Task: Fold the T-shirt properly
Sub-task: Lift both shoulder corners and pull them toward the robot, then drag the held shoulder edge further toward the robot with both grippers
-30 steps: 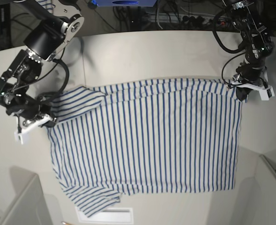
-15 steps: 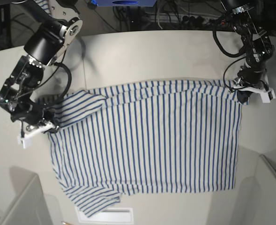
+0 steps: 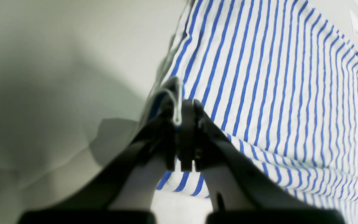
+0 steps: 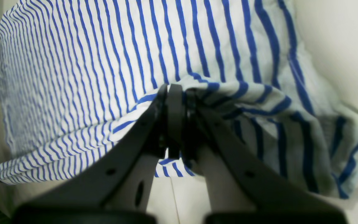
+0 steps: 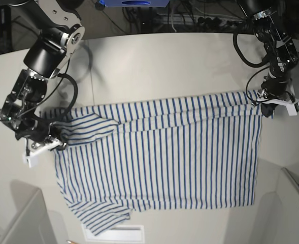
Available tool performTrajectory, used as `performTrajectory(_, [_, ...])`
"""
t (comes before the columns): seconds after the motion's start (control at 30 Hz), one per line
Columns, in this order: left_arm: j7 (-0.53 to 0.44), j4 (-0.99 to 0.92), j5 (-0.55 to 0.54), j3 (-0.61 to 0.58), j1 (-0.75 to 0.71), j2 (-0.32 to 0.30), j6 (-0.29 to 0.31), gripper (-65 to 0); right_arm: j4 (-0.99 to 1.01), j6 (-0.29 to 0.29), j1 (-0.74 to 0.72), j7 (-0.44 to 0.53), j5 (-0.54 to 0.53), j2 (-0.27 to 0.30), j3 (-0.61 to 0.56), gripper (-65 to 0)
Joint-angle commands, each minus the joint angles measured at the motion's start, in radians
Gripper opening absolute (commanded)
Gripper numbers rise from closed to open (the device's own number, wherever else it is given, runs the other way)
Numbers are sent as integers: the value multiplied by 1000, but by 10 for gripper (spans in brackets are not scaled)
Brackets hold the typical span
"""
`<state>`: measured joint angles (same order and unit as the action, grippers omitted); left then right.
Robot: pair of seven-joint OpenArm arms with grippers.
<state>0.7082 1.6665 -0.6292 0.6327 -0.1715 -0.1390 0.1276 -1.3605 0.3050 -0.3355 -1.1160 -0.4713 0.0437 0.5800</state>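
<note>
Base camera looks straight down over the whole T-shirt (image 5: 159, 157), while both wrist cameras peer close along their jaws at its pinched edges.

White, blue-striped T-shirt (image 5: 164, 157) is lying spread on the bench, far edge lifting off it, one sleeve crumpling.

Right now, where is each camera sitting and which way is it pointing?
Base: overhead, looking down at the table, T-shirt and both arms.
Left wrist: behind the left gripper, shut on the T-shirt's edge, facing along the cloth.
Right wrist: behind the right gripper, pinching a striped fold.
All three share the T-shirt.
</note>
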Motion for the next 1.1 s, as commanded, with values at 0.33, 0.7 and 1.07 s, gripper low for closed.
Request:
performTrajectory(0.33, [81,-47,-7,6,80,-40,4,-650,82,4,-81,87,-19,11,-7,-650])
performTrajectory(0.7, [84,-105,75,3,142,-38,4,-650,123,4,-99,123,-19,32,-7,-650])
performTrajectory(1.07, [84,-107,75,3,161,-38,4,-650,123,4,-96,142,-19,32,-7,-335])
